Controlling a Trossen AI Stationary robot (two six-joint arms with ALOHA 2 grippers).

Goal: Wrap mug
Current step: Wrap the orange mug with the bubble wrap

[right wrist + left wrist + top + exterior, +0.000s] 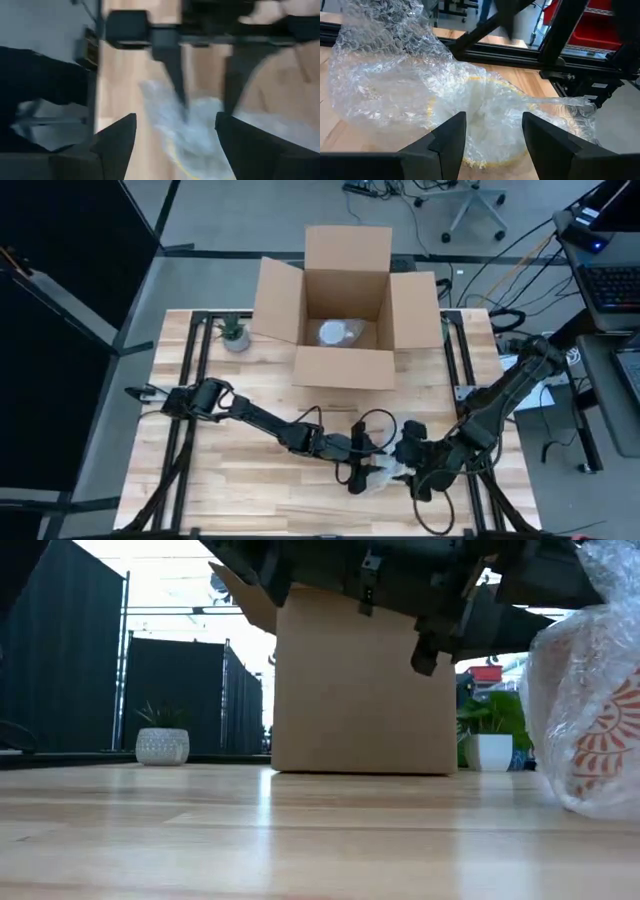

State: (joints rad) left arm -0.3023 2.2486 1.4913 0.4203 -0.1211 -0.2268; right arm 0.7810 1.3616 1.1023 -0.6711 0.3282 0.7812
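Near the front edge of the table (230, 470), between the two arms, the mug (485, 120) is sitting bundled in bubble wrap (395, 75); the low view is showing its orange pattern through the clear film. The cardboard box (345, 305) is standing open well behind it, with a small potted plant (234, 333) off to its left.

Judging by the loose tail of wrap trailing away from the mug, the step in hand looks like drawing that slack over and tucking it. To do it well, one gripper should probably be pinning the bundle while the other is pulling the free film snug, low and slow, so the mug is not rolling or tipping.

The left gripper (492, 132) is reaching in from the left, arm stretched low across the table, its fingers spread apart just above the wrapped mug and not pinching anything. The right gripper (175, 135) is coming in from the right with the elbow raised and the wrist bent down toward the bundle; its fingers are likewise spread, with wrap lying beyond them rather than held.
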